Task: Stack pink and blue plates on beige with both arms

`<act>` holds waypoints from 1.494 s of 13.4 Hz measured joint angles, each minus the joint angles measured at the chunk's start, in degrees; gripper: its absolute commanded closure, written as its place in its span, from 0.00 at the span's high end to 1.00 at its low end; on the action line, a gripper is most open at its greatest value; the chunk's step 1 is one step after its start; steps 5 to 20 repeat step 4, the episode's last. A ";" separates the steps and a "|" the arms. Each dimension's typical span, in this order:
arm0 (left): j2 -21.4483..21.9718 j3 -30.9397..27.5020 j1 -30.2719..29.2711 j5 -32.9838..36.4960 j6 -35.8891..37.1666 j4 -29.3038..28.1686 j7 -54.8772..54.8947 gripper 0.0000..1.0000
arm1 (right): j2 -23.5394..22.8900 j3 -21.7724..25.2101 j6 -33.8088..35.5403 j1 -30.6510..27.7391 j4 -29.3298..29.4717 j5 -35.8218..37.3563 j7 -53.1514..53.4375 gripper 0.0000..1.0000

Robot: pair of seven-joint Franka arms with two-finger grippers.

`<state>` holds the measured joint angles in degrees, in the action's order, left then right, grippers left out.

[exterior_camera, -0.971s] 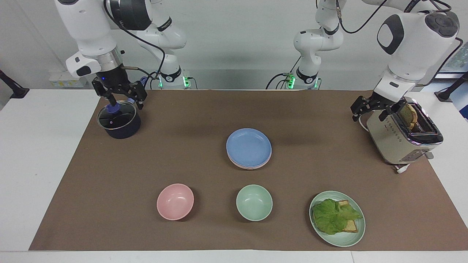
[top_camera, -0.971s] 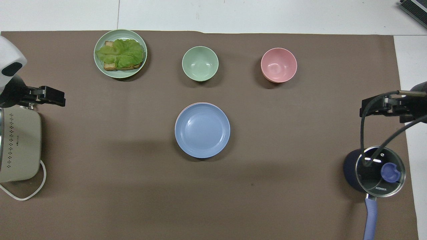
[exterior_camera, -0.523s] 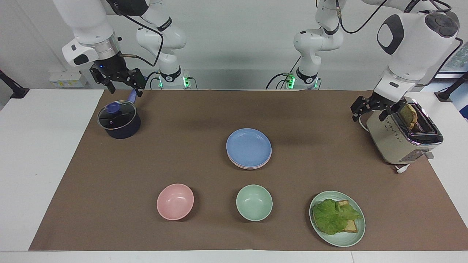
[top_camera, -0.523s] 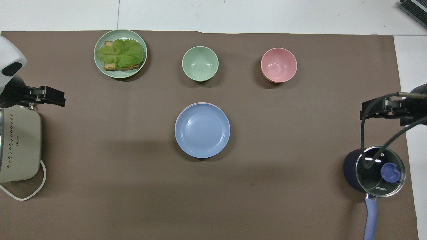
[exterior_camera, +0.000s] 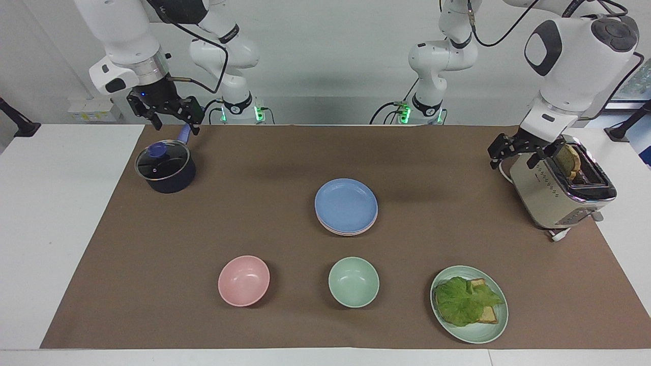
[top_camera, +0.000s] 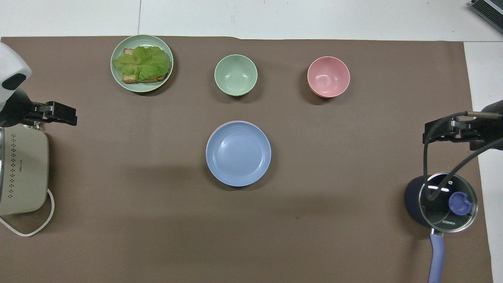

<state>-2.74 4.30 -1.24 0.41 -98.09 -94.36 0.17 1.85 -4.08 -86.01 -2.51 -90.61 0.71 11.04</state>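
Observation:
The blue plate (exterior_camera: 346, 204) (top_camera: 238, 153) tops a stack at the middle of the brown mat. A thin rim of the pink plate (exterior_camera: 351, 233) (top_camera: 210, 135) shows just under it. The beige plate is hidden beneath them. My right gripper (exterior_camera: 176, 128) (top_camera: 428, 133) hangs open and empty in the air near the pot, at the right arm's end of the table. My left gripper (exterior_camera: 511, 162) (top_camera: 70, 117) waits open and empty beside the toaster, at the left arm's end. Both are well away from the stack.
A dark pot (exterior_camera: 165, 170) with a glass lid sits near the right gripper. A toaster (exterior_camera: 559, 195) holding bread stands by the left gripper. Farther from the robots than the stack lie a pink bowl (exterior_camera: 244, 280), a mint bowl (exterior_camera: 353, 282) and a mint plate (exterior_camera: 478, 336) with lettuce and toast.
The right gripper has barely moved, staying open. The left arm and the plates have not moved.

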 measured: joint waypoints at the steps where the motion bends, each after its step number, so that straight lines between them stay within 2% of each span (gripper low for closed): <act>1: 0.00 0.00 0.00 0.00 0.00 0.00 0.00 1.00 | 0.01 0.00 -0.06 0.00 0.00 0.00 0.00 1.00; 20: 0.00 0.00 0.00 0.00 0.00 0.00 0.00 1.00 | 0.01 0.00 -0.32 0.00 0.00 0.00 0.00 1.00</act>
